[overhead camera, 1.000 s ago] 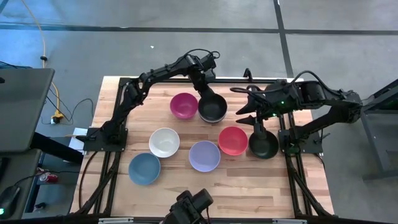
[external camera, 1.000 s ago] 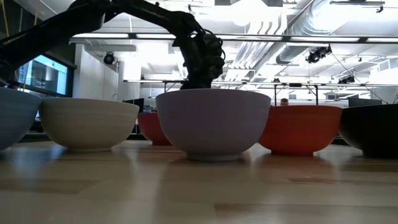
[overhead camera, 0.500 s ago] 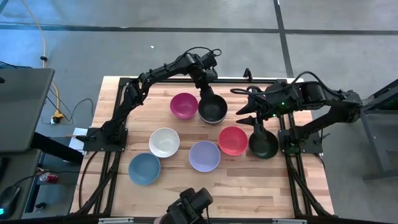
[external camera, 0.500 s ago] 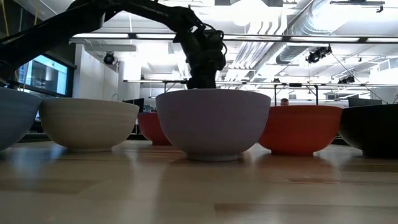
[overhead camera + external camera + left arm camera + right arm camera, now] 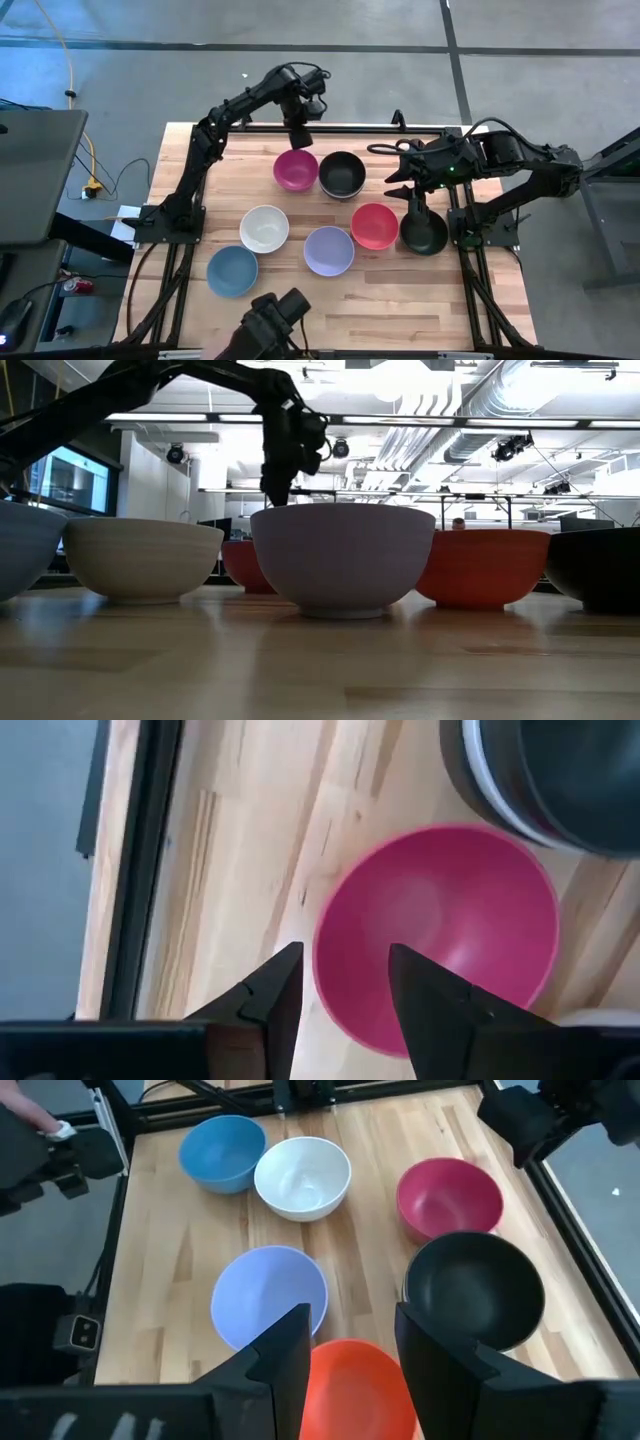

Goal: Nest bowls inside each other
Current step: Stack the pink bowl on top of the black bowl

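A: Above the magenta bowl [image 5: 296, 169], left pincer [image 5: 299, 137] parted, empty.
B: Left wrist view: white rim under the black bowl [image 5: 565, 775]. Right pincer [image 5: 396, 180] spread, empty, beside it.

I see seven bowl spots on the tabletop [image 5: 400, 300]. Back row: one bowl [image 5: 296, 169] left of centre, touching a nested stack [image 5: 342, 175] on its right. Middle row: bowl [image 5: 264, 229], bowl [image 5: 329, 250], bowl [image 5: 375, 226], then a bowl [image 5: 423, 232] by the right edge. One bowl [image 5: 232, 271] sits nearest the front-left corner.
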`<state>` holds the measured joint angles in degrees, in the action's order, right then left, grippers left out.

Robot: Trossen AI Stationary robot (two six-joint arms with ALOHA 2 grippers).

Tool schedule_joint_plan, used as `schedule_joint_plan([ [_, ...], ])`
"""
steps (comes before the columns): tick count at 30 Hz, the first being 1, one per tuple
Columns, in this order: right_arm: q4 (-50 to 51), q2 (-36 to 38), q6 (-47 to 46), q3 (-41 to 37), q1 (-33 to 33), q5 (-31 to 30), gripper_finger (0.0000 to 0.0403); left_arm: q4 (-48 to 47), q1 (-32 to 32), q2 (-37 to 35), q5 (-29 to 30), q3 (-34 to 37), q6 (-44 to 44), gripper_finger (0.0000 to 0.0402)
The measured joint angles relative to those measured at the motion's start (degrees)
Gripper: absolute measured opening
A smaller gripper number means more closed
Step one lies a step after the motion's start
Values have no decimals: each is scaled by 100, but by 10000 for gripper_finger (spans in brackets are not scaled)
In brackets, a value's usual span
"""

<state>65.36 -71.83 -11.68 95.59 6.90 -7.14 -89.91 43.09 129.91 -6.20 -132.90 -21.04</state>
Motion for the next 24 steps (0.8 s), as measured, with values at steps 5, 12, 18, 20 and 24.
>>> schedule_joint_plan([
  [5, -1, 0, 113, 2, 0, -1, 140, 6, -9, 39, -257, 10, -317, 136],
  [12, -28, 0, 163, 2, 0, -11, 140, 13, -37, 70, -212, 11, -885, 136],
  [18, -47, 0, 151, 0, 0, -11, 140, 253, -37, 60, -59, 242, -1287, 136],
  [20, -47, 0, 132, 0, 0, -11, 140, 288, -16, 72, 85, 456, -1414, 136],
  [24, -47, 0, 125, 0, 0, -11, 140, 671, 14, 75, 321, 1074, -1518, 136],
])
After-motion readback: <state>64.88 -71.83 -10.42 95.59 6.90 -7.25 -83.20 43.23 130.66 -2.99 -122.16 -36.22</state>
